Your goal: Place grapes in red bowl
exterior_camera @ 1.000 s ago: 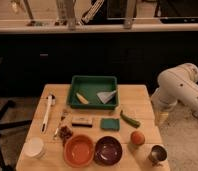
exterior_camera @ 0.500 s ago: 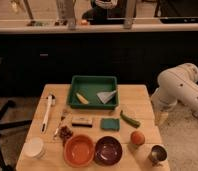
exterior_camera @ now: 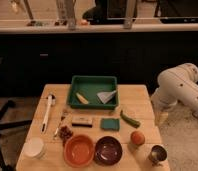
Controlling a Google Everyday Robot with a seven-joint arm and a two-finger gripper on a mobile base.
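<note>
Red bowl (exterior_camera: 79, 150) empty, grapes (exterior_camera: 66, 133) just beside it on worktop (exterior_camera: 142, 100), green tray (exterior_camera: 92, 79) holding yellow piece (exterior_camera: 81, 98), gripper (exterior_camera: 162, 117) beside worktop edge, fingers apart.

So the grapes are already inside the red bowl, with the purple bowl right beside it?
Not quite: the camera view shows the grapes lying on the table beside the red bowl, not in it. The purple bowl is right beside it. The gripper hangs past the table's right edge, holding nothing.

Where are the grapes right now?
In the camera view, the grapes lie front left on the table, just behind the red bowl; the pincer hangs beside the table's right edge.
</note>
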